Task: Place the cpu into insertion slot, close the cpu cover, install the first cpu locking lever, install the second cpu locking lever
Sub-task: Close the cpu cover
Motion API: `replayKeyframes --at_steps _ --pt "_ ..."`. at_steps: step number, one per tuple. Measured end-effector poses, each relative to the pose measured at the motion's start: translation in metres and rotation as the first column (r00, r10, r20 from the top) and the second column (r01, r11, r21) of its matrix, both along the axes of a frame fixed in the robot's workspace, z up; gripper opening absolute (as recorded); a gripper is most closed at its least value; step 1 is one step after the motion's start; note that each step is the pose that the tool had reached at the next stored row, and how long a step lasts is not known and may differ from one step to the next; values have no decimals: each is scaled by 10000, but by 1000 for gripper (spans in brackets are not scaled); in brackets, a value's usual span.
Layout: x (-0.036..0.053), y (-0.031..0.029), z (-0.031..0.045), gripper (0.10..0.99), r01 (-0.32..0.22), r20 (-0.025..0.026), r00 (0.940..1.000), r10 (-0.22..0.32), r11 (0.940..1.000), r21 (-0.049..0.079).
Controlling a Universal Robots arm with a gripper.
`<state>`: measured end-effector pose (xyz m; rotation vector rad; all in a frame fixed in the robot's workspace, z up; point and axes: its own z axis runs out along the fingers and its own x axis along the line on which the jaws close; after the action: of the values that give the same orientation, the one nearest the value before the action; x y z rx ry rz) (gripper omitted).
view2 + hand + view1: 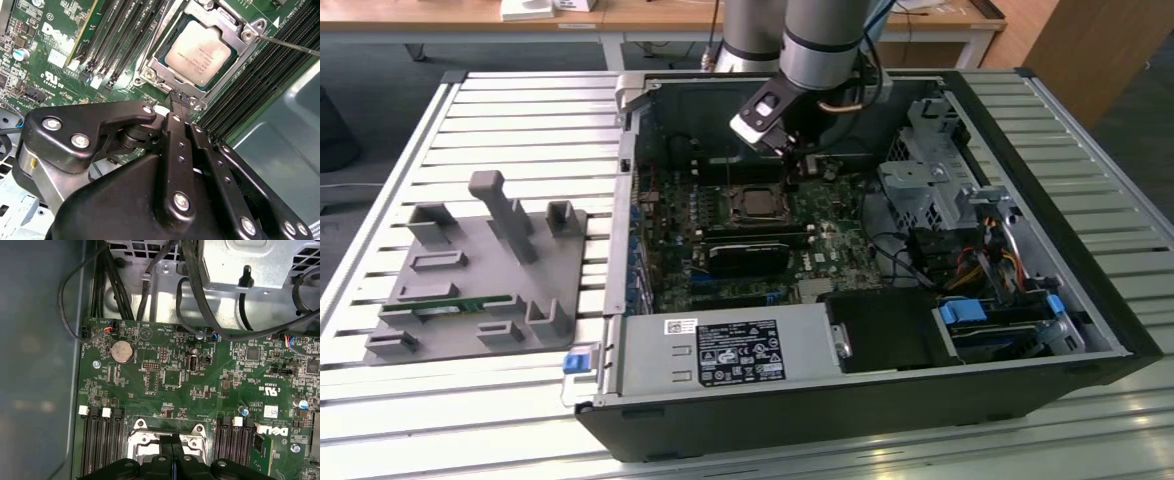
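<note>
An open computer case (854,420) is laid on a slatted worktop (520,120), and the arm (821,40) is positioned over its far end, pointed down into it. The fingers (178,99) are pressed together with no gap visible between them, and nothing is seen gripped in them. Their tips are held right at the rim of the socket (754,203), though contact cannot be confirmed.

The chip (200,52) is seated flat in the socket, its pale metal face turned upward. The cover (172,77) is folded down around it, so that the chip is framed by the square window. A thin lever (290,45) is seen slanting away from one corner of the socket across the neighbouring memory slots (240,92); whether it is hooked down cannot be told.

The socket is flanked on both sides by banks of memory slots on the green board (165,375), and a round coin battery (122,351) is mounted further along the board. In the exterior view, a memory module is fitted just beside the socket on its near side. A power supply (720,350) is set at the near edge of the case. A grey holder (480,270) is placed on the worktop at the exterior view's left, apart from the case.
</note>
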<state>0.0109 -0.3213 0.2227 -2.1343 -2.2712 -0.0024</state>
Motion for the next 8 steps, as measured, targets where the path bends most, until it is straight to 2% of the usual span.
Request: replayKeyframes --at_steps 4,8 --pt "-18 1 -13 106 0 1 10000 0 10000 2" --pt "-73 0 -28 106 0 0 10000 0 10000 1"
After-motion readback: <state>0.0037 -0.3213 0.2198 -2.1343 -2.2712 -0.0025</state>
